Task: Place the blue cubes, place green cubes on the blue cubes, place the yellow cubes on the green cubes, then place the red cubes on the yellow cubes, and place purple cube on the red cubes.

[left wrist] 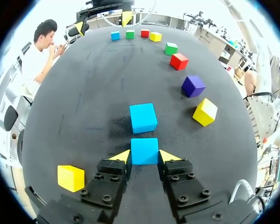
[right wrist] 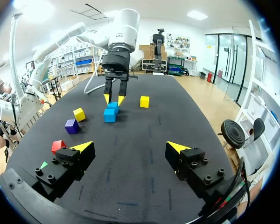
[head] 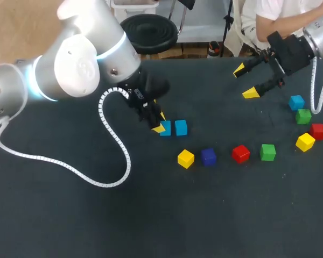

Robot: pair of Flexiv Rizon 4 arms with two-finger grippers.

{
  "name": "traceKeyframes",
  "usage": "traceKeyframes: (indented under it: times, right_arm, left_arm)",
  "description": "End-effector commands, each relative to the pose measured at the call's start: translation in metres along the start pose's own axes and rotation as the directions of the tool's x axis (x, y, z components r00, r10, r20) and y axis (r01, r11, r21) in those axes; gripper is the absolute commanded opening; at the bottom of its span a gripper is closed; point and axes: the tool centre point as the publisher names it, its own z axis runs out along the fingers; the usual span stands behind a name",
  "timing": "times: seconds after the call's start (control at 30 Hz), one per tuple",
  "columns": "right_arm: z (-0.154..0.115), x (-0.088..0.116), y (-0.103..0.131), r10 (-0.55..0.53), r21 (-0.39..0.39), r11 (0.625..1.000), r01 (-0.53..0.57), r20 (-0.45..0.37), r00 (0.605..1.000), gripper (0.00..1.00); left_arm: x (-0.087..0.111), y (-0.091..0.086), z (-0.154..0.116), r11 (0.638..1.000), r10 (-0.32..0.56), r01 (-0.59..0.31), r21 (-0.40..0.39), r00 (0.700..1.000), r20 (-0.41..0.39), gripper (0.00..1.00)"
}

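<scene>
My left gripper (head: 160, 123) is shut on a blue cube (left wrist: 144, 150) that rests on the dark table, one finger on each side. A second blue cube (left wrist: 143, 117) sits just ahead of it, with a small gap between the two cubes (head: 181, 127). My right gripper (head: 245, 81) hangs open above the table's far right with nothing between its fingers (right wrist: 130, 147). In the right wrist view the left gripper (right wrist: 113, 100) stands over the two blue cubes (right wrist: 110, 115).
A row of loose cubes lies to the right: yellow (head: 185, 158), purple (head: 208, 157), red (head: 240, 153), green (head: 267, 152). At the right edge sit blue (head: 296, 102), green (head: 303, 115), red (head: 317, 130) and yellow (head: 305, 142) cubes. Another yellow cube (left wrist: 71, 178) lies beside my left gripper.
</scene>
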Motion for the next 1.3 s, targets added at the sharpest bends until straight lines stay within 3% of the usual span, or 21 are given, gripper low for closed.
traceKeyframes:
  times: [0.03,0.1,0.17,0.23,0.27,0.33,0.37,0.47,0.5,0.53,0.6,0.97,1.3]
  right_arm:
    - [0.000,0.000,0.001,-0.001,0.002,1.000,0.001,0.000,1.000,1.00]
    - [0.000,0.000,0.001,-0.001,0.002,1.000,0.001,0.000,1.000,1.00]
    - [0.000,0.000,0.001,-0.001,0.002,1.000,0.001,0.000,1.000,1.00]
    - [0.000,0.000,0.001,-0.001,0.002,1.000,0.001,0.000,1.000,1.00]
    - [0.000,0.000,0.001,-0.001,0.002,1.000,0.001,0.000,1.000,1.00]
    - [0.000,0.000,0.001,-0.001,0.002,1.000,0.001,0.000,1.000,1.00]
    - [0.000,0.000,0.001,-0.001,0.002,1.000,0.001,0.000,1.000,1.00]
    - [0.000,0.000,0.001,-0.001,0.002,1.000,0.001,0.000,1.000,1.00]
    - [0.000,0.000,0.001,-0.001,0.002,1.000,0.001,0.000,1.000,1.00]
    - [0.000,0.000,0.001,-0.001,0.002,1.000,0.001,0.000,1.000,1.00]
    - [0.000,0.000,0.001,-0.001,0.002,1.000,0.001,0.000,1.000,1.00]
    - [0.000,0.000,0.001,-0.001,0.002,1.000,0.001,0.000,1.000,1.00]
    - [0.000,0.000,0.001,-0.001,0.002,1.000,0.001,0.000,1.000,1.00]
  left_arm:
    - [-0.002,0.000,0.003,1.000,-0.003,0.003,0.001,1.000,-0.010,0.00]
    - [-0.001,0.000,0.003,1.000,-0.004,0.004,0.000,1.000,-0.011,0.07]
    - [-0.001,0.000,0.002,1.000,-0.006,0.006,-0.002,1.000,-0.012,0.29]
    - [-0.001,0.000,0.001,1.000,-0.011,0.011,-0.005,1.000,-0.013,0.63]
    - [-0.001,0.000,0.000,1.000,-0.011,0.011,-0.007,1.000,-0.013,0.71]
    - [0.000,0.000,-0.001,1.000,-0.014,0.014,-0.012,1.000,-0.013,0.66]
    - [0.001,0.000,-0.002,1.000,-0.015,0.015,-0.013,1.000,-0.013,0.49]
    - [0.003,0.000,-0.003,1.000,-0.020,0.020,-0.018,1.000,-0.013,0.49]
    - [0.003,0.000,-0.003,1.000,-0.023,0.023,-0.019,1.000,-0.014,0.66]
    - [0.004,0.000,-0.004,0.999,-0.025,0.025,-0.020,1.000,-0.013,0.90]
    - [0.004,0.000,-0.006,0.999,-0.031,0.031,-0.027,0.999,-0.009,1.00]
    - [0.007,-0.011,-0.031,0.995,-0.061,0.070,-0.078,0.992,0.113,1.00]
    - [0.009,-0.018,-0.043,0.995,-0.072,0.083,-0.050,0.977,0.199,1.00]
